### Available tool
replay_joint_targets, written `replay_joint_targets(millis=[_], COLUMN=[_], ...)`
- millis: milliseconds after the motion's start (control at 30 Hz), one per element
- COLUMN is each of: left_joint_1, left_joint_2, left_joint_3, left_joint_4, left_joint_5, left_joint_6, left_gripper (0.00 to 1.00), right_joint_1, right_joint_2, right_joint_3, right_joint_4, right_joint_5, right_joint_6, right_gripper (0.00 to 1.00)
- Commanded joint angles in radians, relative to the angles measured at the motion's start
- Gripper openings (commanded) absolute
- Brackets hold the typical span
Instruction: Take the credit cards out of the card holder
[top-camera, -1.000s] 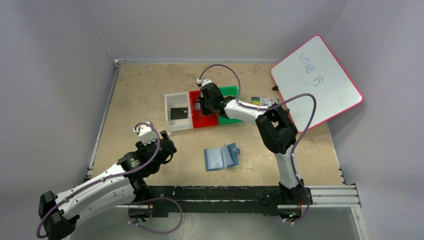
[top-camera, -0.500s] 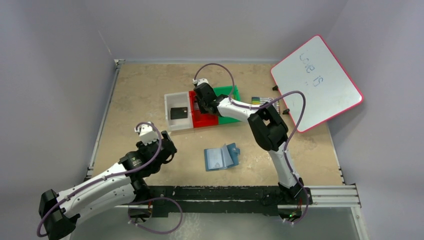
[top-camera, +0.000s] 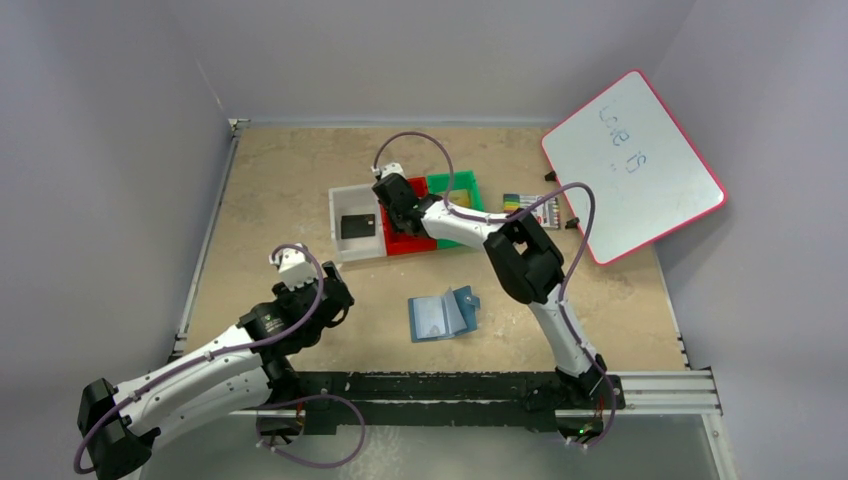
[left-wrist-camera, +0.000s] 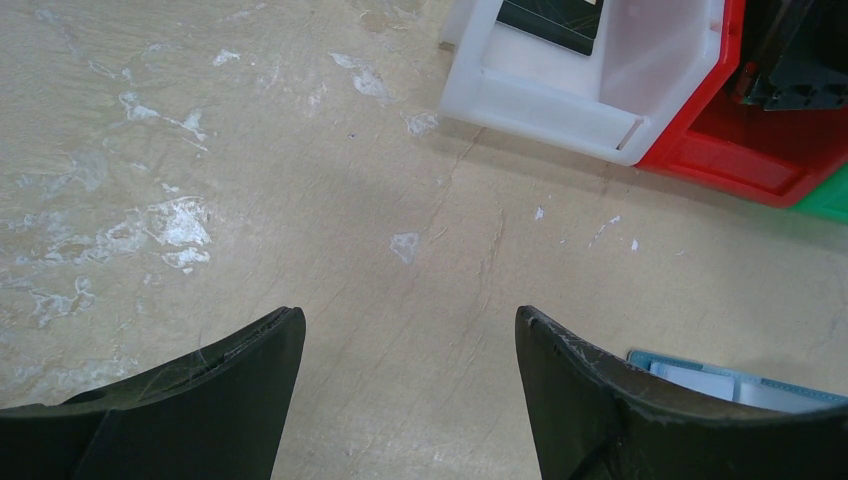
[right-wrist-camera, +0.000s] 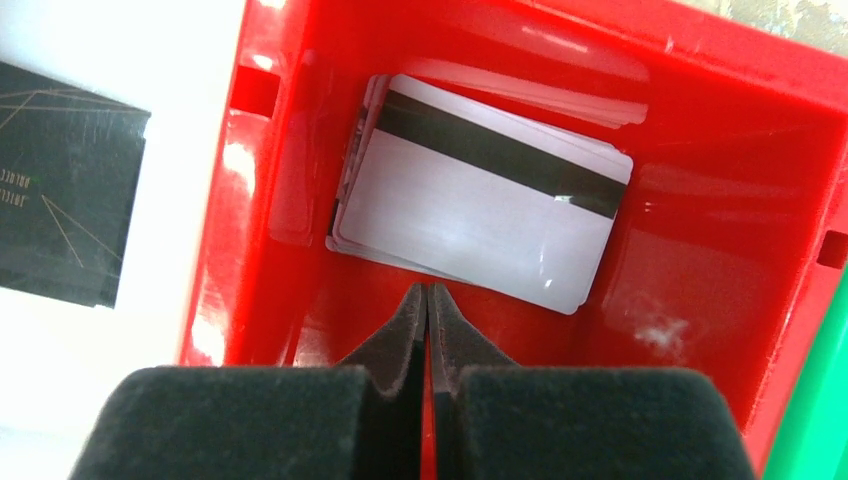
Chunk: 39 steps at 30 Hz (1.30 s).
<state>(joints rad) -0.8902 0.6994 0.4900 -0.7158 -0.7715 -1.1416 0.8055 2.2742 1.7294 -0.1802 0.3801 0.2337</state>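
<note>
The teal-blue card holder (top-camera: 443, 314) lies open on the table near the front middle; one corner of it (left-wrist-camera: 740, 380) shows past the right finger in the left wrist view. A stack of silver-grey credit cards (right-wrist-camera: 480, 215), the top one with a black stripe, rests in the red bin (right-wrist-camera: 700, 200). A black card (top-camera: 357, 226) lies in the white bin (top-camera: 340, 245). My right gripper (right-wrist-camera: 428, 295) hangs over the red bin just short of the stack, shut, with nothing between its pads. My left gripper (left-wrist-camera: 410, 320) is open above bare table, left of the card holder.
A green bin (top-camera: 465, 190) joins the red bin (top-camera: 410, 243) on its right. A pack of coloured markers (top-camera: 530, 203) lies beside it. A red-framed whiteboard (top-camera: 635, 160) leans at the back right. The white bin's near wall (left-wrist-camera: 560, 100) stands ahead of the left gripper.
My right gripper has turned and come down a little over the red bin, staying shut. The left arm and the card holder have not moved.
</note>
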Motion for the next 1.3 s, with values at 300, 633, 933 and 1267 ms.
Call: replay_joint_targets(millis=[300,633,933,1267], left_joint_1=[0.005,0.006,0.006,0.005], left_joint_2=[-0.001,0.004,0.009,0.012], left_joint_3=[0.022,0.022,0.022,0.021], left_joint_4=[0.019,0.021,0.022,0.031], left_joint_5=[-0.026,-0.026,-0.025,-0.019], left_joint_6=[-0.009,-0.009,-0.008,-0.019], left_gripper=[0.76,0.76,0.76,0.76], right_joint_1=[0.003,0.004,0.008,0.059], right_joint_2=[0.078,0.005,-0.177,-0.558], right_joint_3=[0.115,0.081,-0.004,-0.363], right_joint_4=[-0.038,-0.017,0.001,0.108], right_joint_5=[0.108,0.073,-0.035,-0.033], right_joint_6=[-0.047,-0.044,-0.013,0.089], right_gripper=[0.00,0.06,0.20,0.33])
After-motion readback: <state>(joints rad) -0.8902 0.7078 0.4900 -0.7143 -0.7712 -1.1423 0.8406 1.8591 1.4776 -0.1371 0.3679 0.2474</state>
